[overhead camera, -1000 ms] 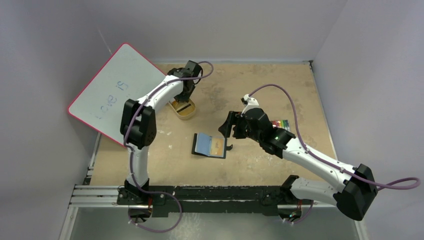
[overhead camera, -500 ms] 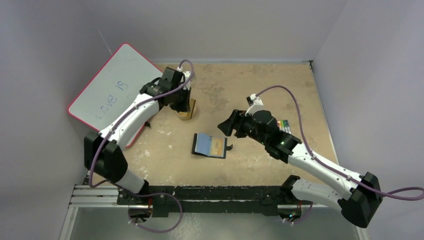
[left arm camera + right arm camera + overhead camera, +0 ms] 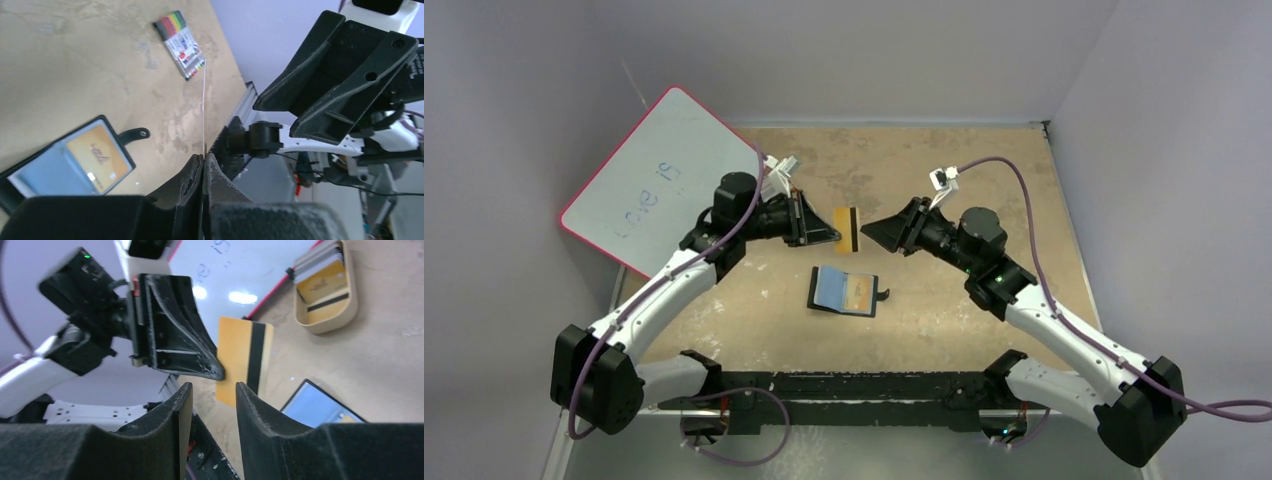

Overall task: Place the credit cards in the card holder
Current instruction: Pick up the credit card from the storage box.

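Note:
My left gripper (image 3: 829,235) is shut on a gold credit card (image 3: 846,229) with a black stripe and holds it in the air above the table's middle. In the left wrist view the card (image 3: 204,110) shows edge-on, pinched at the gripper (image 3: 203,156). My right gripper (image 3: 871,232) faces the card from the right, open, with nothing between its fingers (image 3: 180,405). The card (image 3: 245,360) hangs just beyond its tips. The black card holder (image 3: 844,291) lies open below on the table, blue lining up, with a gold card (image 3: 97,157) in its right side.
A gold oval tin (image 3: 325,290) with more cards stands at the back left beside a pink-rimmed whiteboard (image 3: 649,175). A multicoloured marker pack (image 3: 180,44) lies right of the holder. Grey walls close the table on three sides.
The left arm has swung from the tin toward the middle, carrying the striped card. The right gripper has risen and turned to face it, its jaws narrower than before.

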Motion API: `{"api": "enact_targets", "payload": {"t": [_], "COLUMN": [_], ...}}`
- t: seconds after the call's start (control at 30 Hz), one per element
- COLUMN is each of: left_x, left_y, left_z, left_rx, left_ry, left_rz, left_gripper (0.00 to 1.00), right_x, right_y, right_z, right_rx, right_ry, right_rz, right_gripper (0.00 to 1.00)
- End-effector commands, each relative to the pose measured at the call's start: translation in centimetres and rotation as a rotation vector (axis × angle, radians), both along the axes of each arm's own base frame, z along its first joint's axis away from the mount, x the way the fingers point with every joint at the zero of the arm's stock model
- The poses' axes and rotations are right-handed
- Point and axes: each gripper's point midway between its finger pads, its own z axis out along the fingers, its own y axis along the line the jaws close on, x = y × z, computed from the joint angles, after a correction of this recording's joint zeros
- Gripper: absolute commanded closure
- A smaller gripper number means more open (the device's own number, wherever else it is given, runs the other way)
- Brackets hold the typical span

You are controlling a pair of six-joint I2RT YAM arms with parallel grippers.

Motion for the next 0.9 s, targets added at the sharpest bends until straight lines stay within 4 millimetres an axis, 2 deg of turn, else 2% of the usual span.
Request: {"api": "enact_targets", "payload": {"t": [0.0,0.3,0.57,0.7,0.8,0.83,0.87], "left_x": [-1.9,-3.6,-3.9,-3.7,-3.5,-3.4,-3.2], "left_y": [-1.0,-0.7,-0.8,-0.8,-0.8,-0.8,-0.8], "left_z": [4.8,5.5,5.2,4.3,3.7,3.5,2.9], "left_rx": [-0.221,-0.280,-0.285,-0.272,-0.257,-0.248,-0.224], "left_ry": [-0.051,-0.048,-0.038,-0.013,0.001,0.007,0.023], "left_rz": [-0.089,-0.126,-0.144,-0.139,-0.129,-0.122,-0.108], "left_gripper": [1.00,1.00,1.00,1.00,1.00,0.97,0.89], "right_x": [-1.3,0.5,-0.7,-1.0,-1.2,-1.2,-1.1], "right_y": [0.7,0.0,1.6,1.8,1.8,1.7,1.7], "right_z": [3.9,2.0,3.0,2.8,2.8,2.7,2.6], "right_rx": [0.120,0.025,0.078,0.092,0.106,0.104,0.101], "right_ry": [-0.085,-0.006,-0.057,-0.061,-0.064,-0.061,-0.059], "right_rz": [0.082,-0.009,0.124,0.148,0.151,0.149,0.144], "right_gripper": [0.61,0.50,0.59,0.73,0.89,0.97,1.00]}}
